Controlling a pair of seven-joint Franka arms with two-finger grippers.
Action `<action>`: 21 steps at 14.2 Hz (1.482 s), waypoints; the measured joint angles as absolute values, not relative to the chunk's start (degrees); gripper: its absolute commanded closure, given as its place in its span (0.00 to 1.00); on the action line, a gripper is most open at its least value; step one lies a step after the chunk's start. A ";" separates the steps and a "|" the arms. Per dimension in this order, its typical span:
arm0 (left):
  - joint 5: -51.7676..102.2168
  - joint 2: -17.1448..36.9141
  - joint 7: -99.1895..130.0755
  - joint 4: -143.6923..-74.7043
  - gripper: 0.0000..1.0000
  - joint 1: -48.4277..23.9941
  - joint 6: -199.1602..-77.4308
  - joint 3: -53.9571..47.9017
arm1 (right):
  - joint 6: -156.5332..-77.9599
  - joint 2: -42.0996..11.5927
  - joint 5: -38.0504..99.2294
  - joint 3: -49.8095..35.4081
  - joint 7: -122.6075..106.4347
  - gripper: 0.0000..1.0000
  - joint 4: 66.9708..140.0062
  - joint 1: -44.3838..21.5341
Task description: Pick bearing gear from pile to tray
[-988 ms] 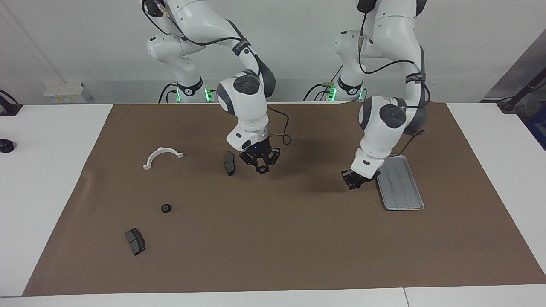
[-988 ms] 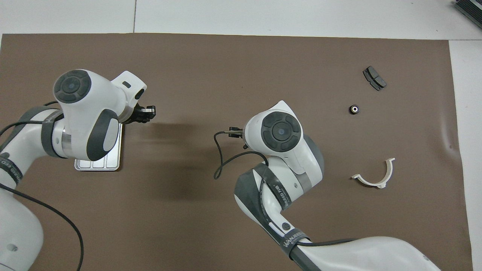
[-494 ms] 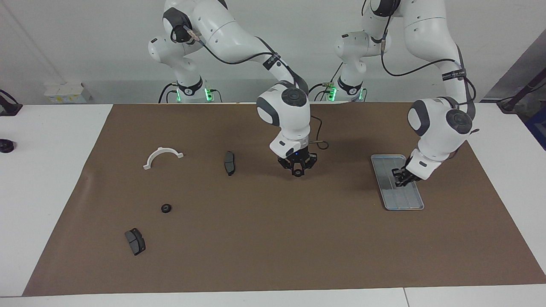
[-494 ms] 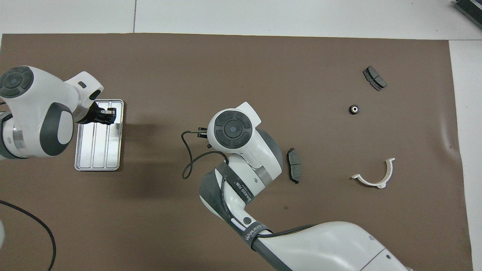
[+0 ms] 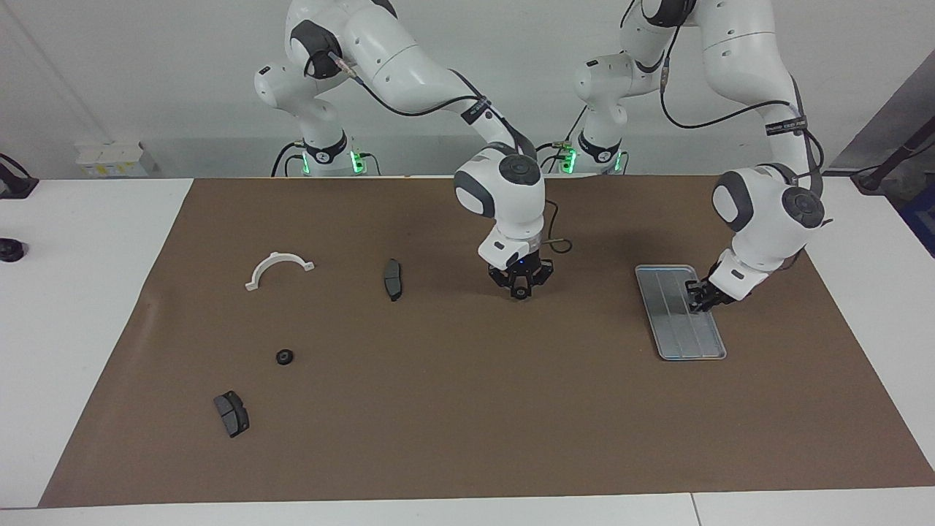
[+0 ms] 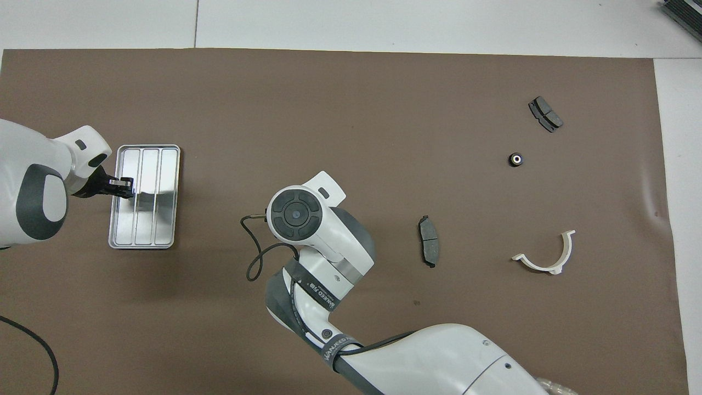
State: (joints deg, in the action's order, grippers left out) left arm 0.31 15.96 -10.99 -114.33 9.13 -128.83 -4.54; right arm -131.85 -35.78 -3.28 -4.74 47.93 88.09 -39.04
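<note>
The small black bearing gear lies on the brown mat toward the right arm's end, also in the overhead view. Around it lie a white half-ring, one dark brake pad and another. The silver tray lies toward the left arm's end, also in the overhead view. My left gripper hangs low over the tray's outer side, also in the overhead view. My right gripper is over the mat's middle, between brake pad and tray; in the overhead view its wrist hides it.
The brown mat covers most of the white table. A black knob sits on the bare table at the right arm's end. The right arm's cable loops beside its wrist.
My right gripper has moved from beside the brake pad toward the tray's end of the mat. My left gripper has moved from beside the tray to over its outer side.
</note>
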 measured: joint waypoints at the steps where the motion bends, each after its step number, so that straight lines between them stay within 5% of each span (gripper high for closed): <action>1: 0.31 15.84 -10.99 -114.44 0.43 9.11 -128.89 -4.63 | -131.91 -35.77 -3.30 -4.71 47.93 0.00 88.06 -39.03; 2: 0.31 15.76 -11.02 -114.45 0.31 9.11 -128.95 -4.65 | -132.02 -35.77 -3.31 -4.62 47.93 0.00 87.99 -39.02; 3: 0.31 15.68 -11.06 -114.45 0.31 9.11 -129.15 -4.65 | -132.20 -35.76 -3.31 -4.47 47.95 0.00 87.92 -39.00; 8: 0.33 15.58 -8.92 -112.49 0.35 4.68 -131.03 -5.09 | -132.82 -32.63 -3.60 -3.46 47.96 0.00 88.27 -35.36; 15: 0.33 15.70 16.87 -111.74 0.35 -17.28 -133.11 -5.44 | -132.15 -18.18 -3.78 -3.33 34.33 0.00 101.34 -19.53; 21: 0.33 16.97 24.99 -111.93 0.42 -25.56 -133.29 -5.34 | -132.26 -16.85 -2.35 -3.36 15.60 0.00 103.77 -7.39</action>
State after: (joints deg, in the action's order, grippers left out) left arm 0.33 16.97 24.99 -111.93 -25.56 -133.29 -5.34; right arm -132.26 -16.85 -2.35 -3.36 15.60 103.77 -7.39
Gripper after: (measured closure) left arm 0.405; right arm 0.000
